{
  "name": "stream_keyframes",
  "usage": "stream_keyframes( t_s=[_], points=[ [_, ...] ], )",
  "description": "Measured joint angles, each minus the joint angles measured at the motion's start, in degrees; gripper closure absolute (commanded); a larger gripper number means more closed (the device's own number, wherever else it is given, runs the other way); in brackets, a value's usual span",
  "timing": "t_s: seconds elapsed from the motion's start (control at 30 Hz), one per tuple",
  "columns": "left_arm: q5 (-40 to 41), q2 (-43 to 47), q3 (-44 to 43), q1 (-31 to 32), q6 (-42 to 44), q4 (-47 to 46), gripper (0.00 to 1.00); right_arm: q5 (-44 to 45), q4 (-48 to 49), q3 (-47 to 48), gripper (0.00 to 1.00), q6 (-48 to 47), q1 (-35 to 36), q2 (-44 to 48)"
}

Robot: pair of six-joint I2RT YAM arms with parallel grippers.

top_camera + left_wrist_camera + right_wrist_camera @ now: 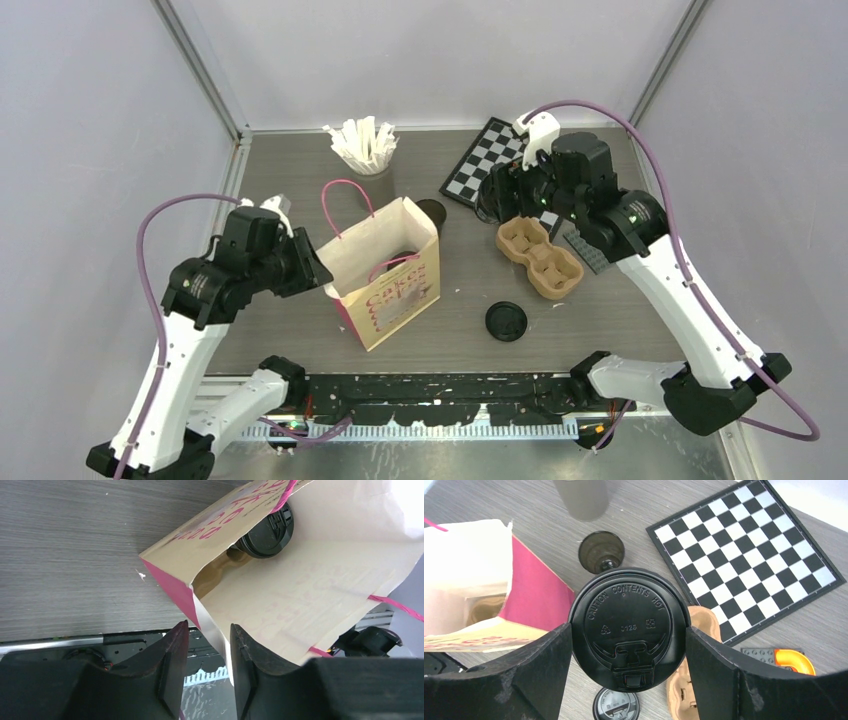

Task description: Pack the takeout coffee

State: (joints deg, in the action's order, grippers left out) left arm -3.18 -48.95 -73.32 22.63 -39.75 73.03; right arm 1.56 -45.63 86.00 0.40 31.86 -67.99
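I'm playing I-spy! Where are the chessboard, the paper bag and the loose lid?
chessboard (480, 165): top view, checkered squares.
paper bag (395, 295): top view, printed front.
loose lid (506, 321): top view, its middle.

Between the fingers of your right pincer (628, 647), the cup (628, 615) has "CAUTION CONTENTS HOT" raised along its lid's rim. Under that is a recycling mark and a code, seemingly "J125". The bag (300, 595) just ahead of your left pincer (209, 640) carries pink lettering, unreadable.

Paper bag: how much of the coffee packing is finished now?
Done: one lidded cup sits inside the bag. In hand: the right claw holds a second cup, lid on. Still to do: that cup, plus an open cup and a loose lid on the table.
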Motion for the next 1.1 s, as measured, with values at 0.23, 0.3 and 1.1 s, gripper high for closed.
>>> stream_keyframes(
  t_s=[0.23,0.3,1.1],
  points=[
    [-2.40,-0.90,0.39,0.00,3.87,-4.61,0.87,-0.13,-1.95,4.90,0.25,-0.31,4.90,0.20],
    [-4.61,0.04,1.11,0.00,5.73,-7.67,0.91,-0.09,-2.95,7.17,0.25,-0.66,6.80,0.22],
    [-33.48,-2.80,5.57,0.02,11.69,-27.32,0.93,-9.64,-3.63,11.21,0.25,-3.69,19.43,-0.94]
  ],
)
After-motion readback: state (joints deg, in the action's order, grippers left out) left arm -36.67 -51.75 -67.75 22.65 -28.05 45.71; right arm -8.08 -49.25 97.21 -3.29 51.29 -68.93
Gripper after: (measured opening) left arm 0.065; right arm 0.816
